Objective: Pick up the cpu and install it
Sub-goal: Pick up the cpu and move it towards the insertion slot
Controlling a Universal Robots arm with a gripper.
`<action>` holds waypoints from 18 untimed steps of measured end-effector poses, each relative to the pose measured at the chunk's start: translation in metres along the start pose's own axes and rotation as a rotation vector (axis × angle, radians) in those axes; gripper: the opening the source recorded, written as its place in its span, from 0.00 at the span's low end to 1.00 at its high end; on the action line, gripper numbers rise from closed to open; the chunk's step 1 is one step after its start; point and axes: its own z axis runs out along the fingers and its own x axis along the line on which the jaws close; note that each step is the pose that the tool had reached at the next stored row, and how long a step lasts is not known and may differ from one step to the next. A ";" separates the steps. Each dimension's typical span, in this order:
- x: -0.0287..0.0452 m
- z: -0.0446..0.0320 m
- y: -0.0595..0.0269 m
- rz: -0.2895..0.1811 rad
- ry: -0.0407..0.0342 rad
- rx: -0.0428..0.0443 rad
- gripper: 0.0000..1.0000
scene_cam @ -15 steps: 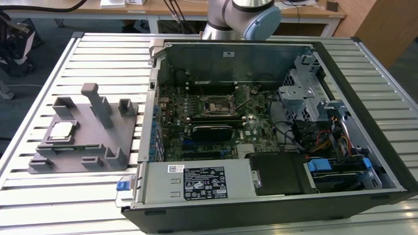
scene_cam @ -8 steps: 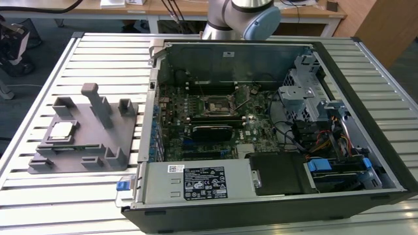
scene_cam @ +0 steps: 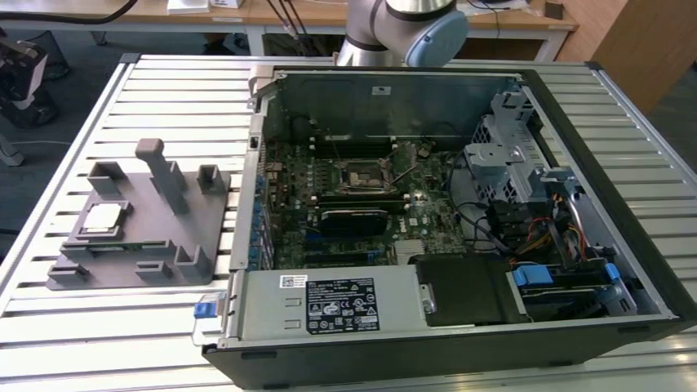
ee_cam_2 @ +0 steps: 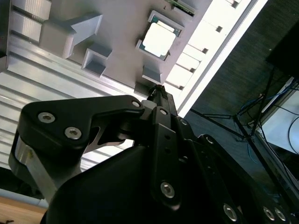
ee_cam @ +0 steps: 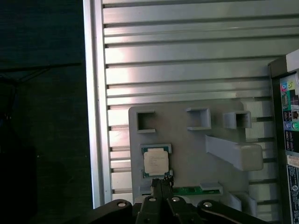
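The cpu is a small square chip with a silvery-white top. It lies flat in a pocket of the grey plastic fixture at the exterior view's left. Both wrist views look down on the cpu from well above. My gripper is shut with nothing in it, its fingertips pressed together and lined up just beside the chip's edge in the picture. The black-and-metal socket frame sits on the motherboard inside the open computer case.
The fixture has upright posts and several small blocks around the cpu pocket. A green memory stick lies on the fixture. The slatted metal table ends near the fixture, with dark floor beyond. The arm's base stands behind the case.
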 end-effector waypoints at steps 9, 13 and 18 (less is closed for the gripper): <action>0.0001 0.0040 -0.0009 0.000 0.0025 0.0009 0.11; 0.0001 0.0077 -0.0013 0.000 0.0026 0.0018 0.11; 0.0001 0.0102 -0.0020 0.000 0.0023 0.0003 0.11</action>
